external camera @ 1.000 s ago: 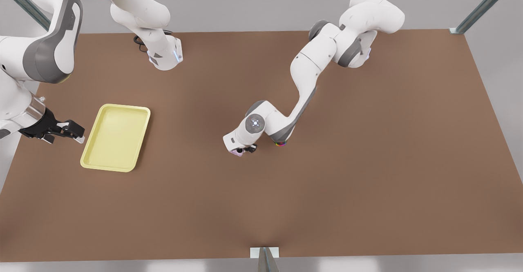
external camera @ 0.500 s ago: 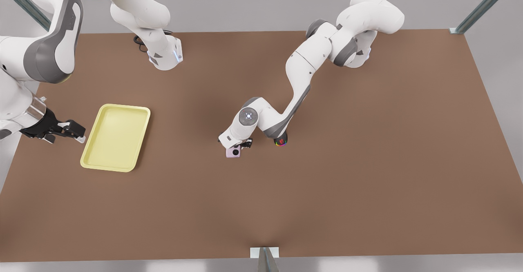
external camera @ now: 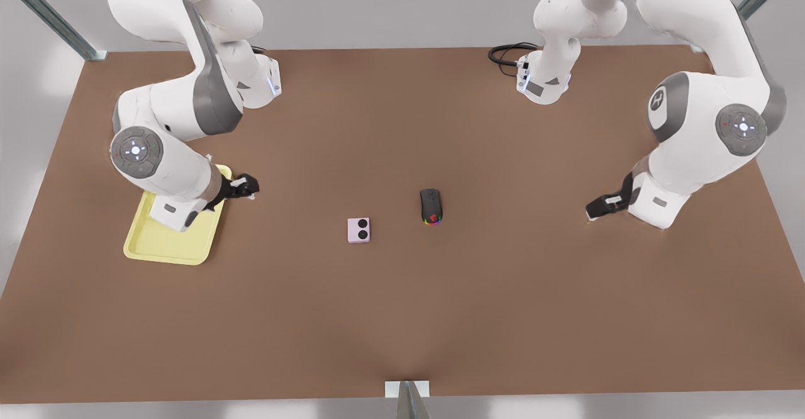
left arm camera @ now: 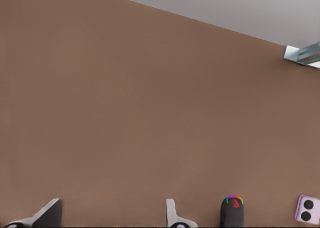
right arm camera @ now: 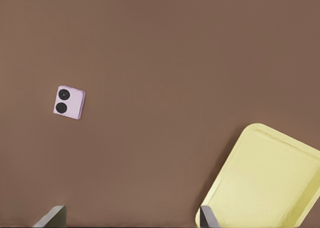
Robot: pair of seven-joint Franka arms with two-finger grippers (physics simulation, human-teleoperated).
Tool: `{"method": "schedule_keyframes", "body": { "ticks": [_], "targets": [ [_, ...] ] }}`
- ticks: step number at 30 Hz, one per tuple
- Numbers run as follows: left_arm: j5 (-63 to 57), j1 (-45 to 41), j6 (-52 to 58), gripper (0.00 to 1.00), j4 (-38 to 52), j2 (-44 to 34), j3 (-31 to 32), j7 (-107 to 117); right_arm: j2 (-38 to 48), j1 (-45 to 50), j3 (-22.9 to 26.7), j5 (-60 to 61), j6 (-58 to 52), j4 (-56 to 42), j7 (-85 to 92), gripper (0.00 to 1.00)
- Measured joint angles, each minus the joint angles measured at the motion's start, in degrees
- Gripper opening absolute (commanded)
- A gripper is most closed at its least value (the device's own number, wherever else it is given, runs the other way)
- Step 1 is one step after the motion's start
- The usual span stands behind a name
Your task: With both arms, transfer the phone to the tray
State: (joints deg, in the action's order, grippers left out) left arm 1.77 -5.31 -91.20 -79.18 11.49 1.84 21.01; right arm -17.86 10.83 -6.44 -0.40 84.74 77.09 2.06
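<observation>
The phone (external camera: pixel 358 230) lies flat on the bench (external camera: pixel 503 318) near the middle, well apart from the tray (external camera: pixel 157 249) at the front view's left, with the mouse (external camera: pixel 431 206) just to its right, so I judge the transfer not yet done. The right end effector (external camera: pixel 244 187) hovers by the tray's far-right corner, fingers spread wide and empty. The left end effector (external camera: pixel 600 207) hangs low at the front view's right, fingers also wide and empty, well clear of the phone.
</observation>
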Motion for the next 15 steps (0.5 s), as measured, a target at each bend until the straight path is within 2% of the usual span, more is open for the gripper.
{"method": "schedule_keyframes", "body": {
  "ticks": [3,10,15],
  "targets": [
    [-2.2,1.9,2.2,1.00,-4.3,-5.1,0.5,-3.8,-2.6,3.7,-0.1,0.0,3.2,3.9,-2.3,1.00],
    [-3.3,1.8,4.1,1.00,-2.4,0.8,0.0,-10.5,-9.7,11.8,0.0,1.3,13.9,6.6,-11.5,1.00],
    [-3.2,2.2,3.7,1.00,-2.3,0.9,-1.7,-14.0,-15.2,14.2,-0.2,1.6,23.9,10.3,-19.5,1.00]
  ]
}}
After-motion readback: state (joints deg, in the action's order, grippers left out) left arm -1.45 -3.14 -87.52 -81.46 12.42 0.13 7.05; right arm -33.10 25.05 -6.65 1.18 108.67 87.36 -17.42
